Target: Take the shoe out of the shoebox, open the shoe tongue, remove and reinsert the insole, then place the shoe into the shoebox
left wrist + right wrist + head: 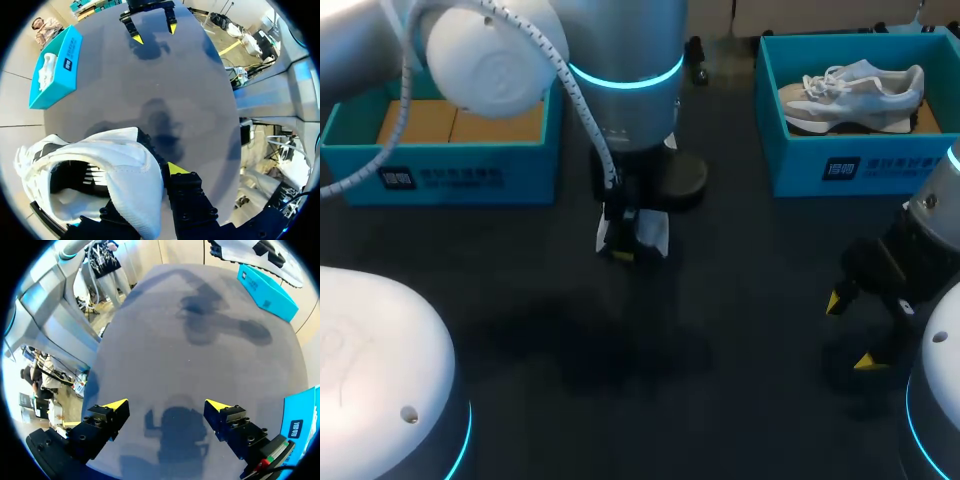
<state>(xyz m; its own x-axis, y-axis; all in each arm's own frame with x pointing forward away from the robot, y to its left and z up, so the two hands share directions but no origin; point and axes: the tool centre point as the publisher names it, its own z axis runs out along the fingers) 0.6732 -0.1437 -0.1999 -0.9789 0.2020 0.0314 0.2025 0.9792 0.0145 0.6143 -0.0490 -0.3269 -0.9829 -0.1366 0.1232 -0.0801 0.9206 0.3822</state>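
My left gripper (632,243) hangs over the middle of the table, shut on a white shoe (656,231). In the left wrist view the fabric edge of this shoe (100,170) is pinched at the gripper (155,174); one yellow fingertip (175,168) shows and the other is hidden behind the shoe. The shoe's dark opening faces the camera. A second white shoe (852,92) lies in the teal shoebox (840,170) at the back right. My right gripper (851,331) stands open and empty low over the table at the right (166,405).
Another teal shoebox (440,175) with a brown cardboard inside stands at the back left. From the right wrist view, the held shoe's sole (255,252) shows far ahead beside that box (265,287). Dark table lies between the grippers.
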